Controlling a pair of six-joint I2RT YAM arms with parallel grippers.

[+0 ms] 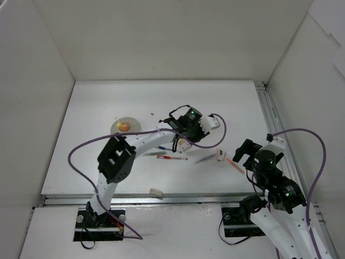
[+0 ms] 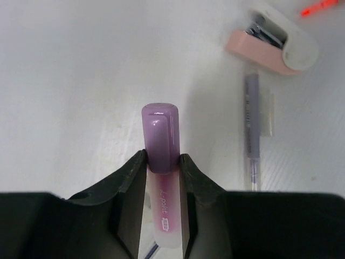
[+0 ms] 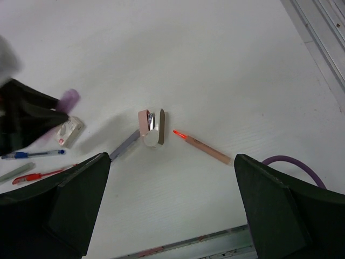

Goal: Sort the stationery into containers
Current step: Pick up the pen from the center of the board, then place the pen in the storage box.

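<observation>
My left gripper (image 2: 163, 160) is shut on a short pink marker with a purple cap (image 2: 160, 135) and holds it over the table's middle (image 1: 185, 138). A cream eraser block (image 1: 184, 144) lies just under it. The round white cup (image 1: 115, 127) stands at the back left with a yellow-orange item inside. A blue pen (image 1: 161, 148), a red pen (image 1: 171, 157) and a grey pen (image 1: 152, 154) lie left of centre. My right gripper (image 3: 172, 210) is open and empty, near an orange-tipped marker (image 3: 204, 147), a pink stapler (image 3: 151, 127) and a grey-purple pen (image 3: 125, 144).
Another eraser block (image 1: 156, 191) lies near the front edge. White walls enclose the table on three sides, and a metal rail (image 1: 264, 108) runs along the right side. The left arm's purple cable (image 1: 81, 154) loops over the left of the table.
</observation>
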